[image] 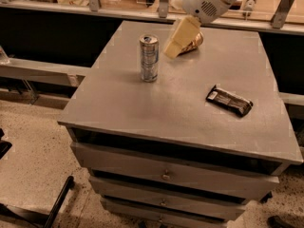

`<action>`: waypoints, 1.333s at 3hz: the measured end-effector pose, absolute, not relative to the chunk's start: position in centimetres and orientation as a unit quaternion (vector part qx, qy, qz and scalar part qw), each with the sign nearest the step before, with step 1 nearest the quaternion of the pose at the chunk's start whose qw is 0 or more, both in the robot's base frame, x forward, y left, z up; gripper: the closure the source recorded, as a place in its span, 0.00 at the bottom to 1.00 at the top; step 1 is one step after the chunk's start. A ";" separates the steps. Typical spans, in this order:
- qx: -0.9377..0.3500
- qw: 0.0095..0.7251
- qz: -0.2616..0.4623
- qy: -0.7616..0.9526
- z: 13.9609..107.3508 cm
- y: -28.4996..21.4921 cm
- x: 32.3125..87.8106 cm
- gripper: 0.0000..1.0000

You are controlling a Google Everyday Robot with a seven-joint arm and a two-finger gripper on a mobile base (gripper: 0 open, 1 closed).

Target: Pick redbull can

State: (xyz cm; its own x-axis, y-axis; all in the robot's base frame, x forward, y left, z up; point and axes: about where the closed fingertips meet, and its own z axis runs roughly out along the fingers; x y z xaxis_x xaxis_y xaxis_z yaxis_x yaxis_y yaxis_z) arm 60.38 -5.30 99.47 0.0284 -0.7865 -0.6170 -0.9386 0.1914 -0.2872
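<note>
The redbull can point(149, 58) stands upright on the grey cabinet top point(166, 103), left of centre, tall and slim with a silver top. My gripper point(176, 41) hangs from the white arm coming in from the upper right; its cream-coloured end is just right of the can's top and slightly behind it, not touching it. It hides most of the stubby gold can point(194, 42) behind it.
A flat black wrapped bar point(229, 100) lies on the right part of the top. The cabinet has drawers point(166, 175) at the front. A counter rail with metal posts point(95, 6) runs behind. A dark chair leg point(57, 204) stands at the lower left.
</note>
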 end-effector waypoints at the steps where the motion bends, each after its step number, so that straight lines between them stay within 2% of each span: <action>1: -0.615 0.347 0.127 0.697 97.9 -1.9 63.9 0.00; 3: -0.601 0.301 0.137 0.727 93.6 0.8 66.7 0.00; 4: -0.602 0.300 0.138 0.727 93.4 1.0 66.7 0.18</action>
